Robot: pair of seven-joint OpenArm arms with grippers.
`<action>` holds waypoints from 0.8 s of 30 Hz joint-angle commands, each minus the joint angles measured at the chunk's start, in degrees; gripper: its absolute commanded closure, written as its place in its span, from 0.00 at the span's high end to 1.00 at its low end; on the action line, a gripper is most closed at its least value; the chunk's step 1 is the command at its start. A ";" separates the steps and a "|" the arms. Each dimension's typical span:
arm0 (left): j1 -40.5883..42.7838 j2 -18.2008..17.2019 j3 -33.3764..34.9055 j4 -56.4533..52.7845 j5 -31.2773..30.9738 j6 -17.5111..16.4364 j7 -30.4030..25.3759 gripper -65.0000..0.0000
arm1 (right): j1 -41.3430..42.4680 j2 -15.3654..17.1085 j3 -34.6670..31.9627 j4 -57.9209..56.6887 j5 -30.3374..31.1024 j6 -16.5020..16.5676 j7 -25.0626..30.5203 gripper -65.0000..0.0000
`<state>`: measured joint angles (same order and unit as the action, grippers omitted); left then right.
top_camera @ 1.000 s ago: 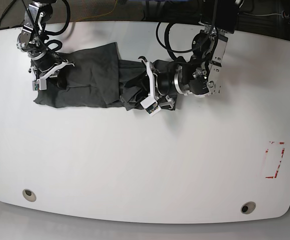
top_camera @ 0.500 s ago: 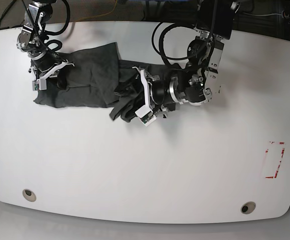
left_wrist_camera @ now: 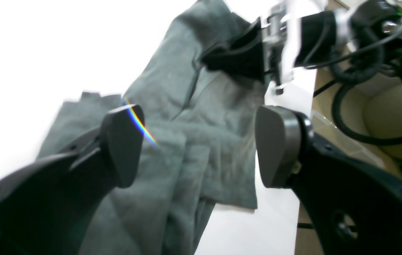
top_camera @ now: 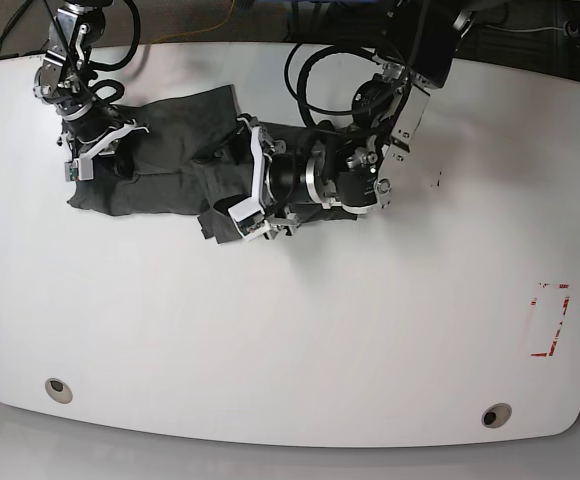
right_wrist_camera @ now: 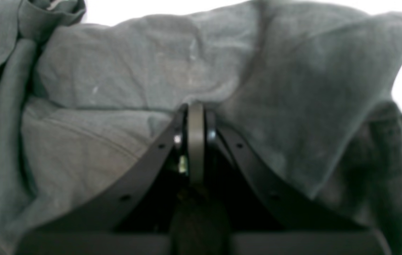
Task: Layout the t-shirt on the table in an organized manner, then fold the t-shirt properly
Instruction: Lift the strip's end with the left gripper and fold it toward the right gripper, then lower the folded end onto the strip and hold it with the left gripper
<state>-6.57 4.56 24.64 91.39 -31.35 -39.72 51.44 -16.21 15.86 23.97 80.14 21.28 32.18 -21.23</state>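
Note:
The dark grey t-shirt lies along the table's back, from the left to just past the middle, its right part folded in over the middle. My right gripper sits on the shirt's left end, shut on a fold of fabric; in the right wrist view its closed fingers pinch the t-shirt. My left gripper hovers over the shirt's middle, open. In the left wrist view the left gripper straddles the t-shirt with nothing between its pads, and the right gripper shows beyond.
A red tape rectangle marks the table at the right. Two round grommets sit near the front edge. Black cables loop behind the left arm at the back edge.
My left gripper moved leftward, dragging the shirt's right part over toward the middle, and opened, letting the fabric go. The right gripper stayed put, shut on the shirt.

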 commanded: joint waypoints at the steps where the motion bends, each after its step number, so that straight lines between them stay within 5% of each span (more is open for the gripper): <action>1: -2.27 0.41 -0.16 1.92 -1.22 -0.28 -1.02 0.71 | -0.54 0.45 -0.10 -0.18 -3.30 -1.20 -6.50 0.00; 7: -3.85 -1.88 -2.45 2.19 -0.16 -0.28 -1.02 0.71 | -0.45 0.54 -0.10 -0.18 -3.30 -1.20 -6.50 0.00; 12: -4.55 -4.34 -6.67 2.36 6.87 -0.28 -1.37 0.70 | -0.45 0.45 -0.10 -0.18 -3.30 -1.20 -6.50 0.00; 24: 0.72 -7.41 -8.16 9.22 22.69 -0.28 -13.15 0.33 | 0.34 0.45 -0.10 -0.45 -3.30 -1.20 -6.50 0.00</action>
<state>-6.37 -2.59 16.58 99.09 -9.50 -39.72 40.86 -15.53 16.01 23.97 80.29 21.41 32.23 -22.72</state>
